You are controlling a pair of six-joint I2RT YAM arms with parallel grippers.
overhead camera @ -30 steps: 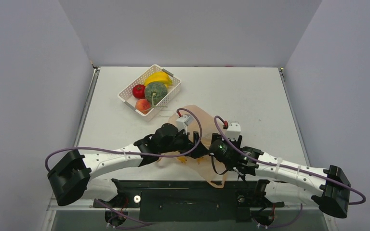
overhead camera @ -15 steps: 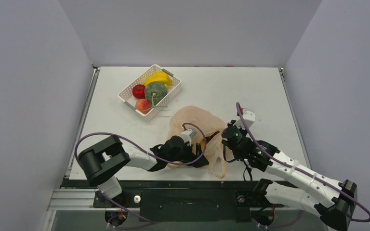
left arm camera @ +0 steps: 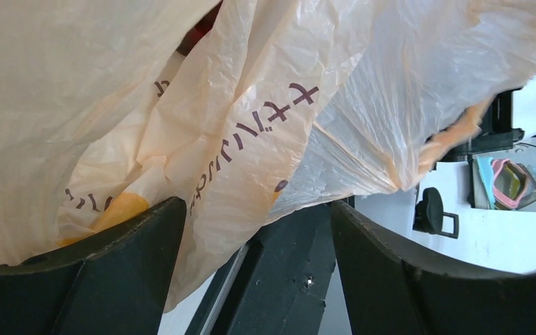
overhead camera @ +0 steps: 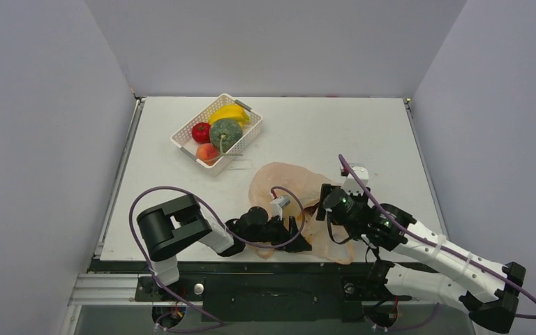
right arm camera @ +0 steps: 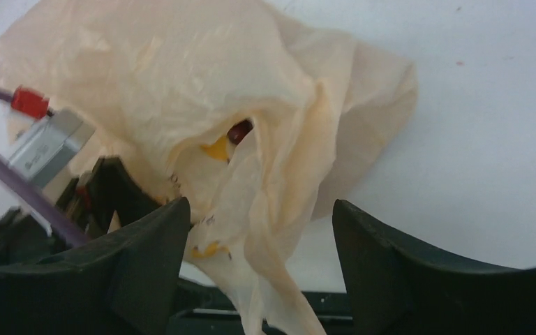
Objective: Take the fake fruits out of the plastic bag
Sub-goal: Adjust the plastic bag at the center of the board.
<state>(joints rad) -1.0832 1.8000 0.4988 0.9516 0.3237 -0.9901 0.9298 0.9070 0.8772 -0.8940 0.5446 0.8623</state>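
Observation:
The pale-orange plastic bag lies crumpled near the table's front edge, between both arms. Its mouth gapes in the right wrist view, showing a yellow fruit and a dark red fruit inside the plastic bag. My right gripper is open at the bag's right side, and a loose fold hangs between its jaws. My left gripper is open low at the bag's near side. The plastic bag drapes over its left finger, gripped by neither.
A white latticed basket at the back left holds a red tomato, green melon, bananas and a peach. The black base rail runs along the near edge, just below the bag.
The left arm has folded back, its gripper now low by the near edge. The right gripper has risen a little at the bag's right side.

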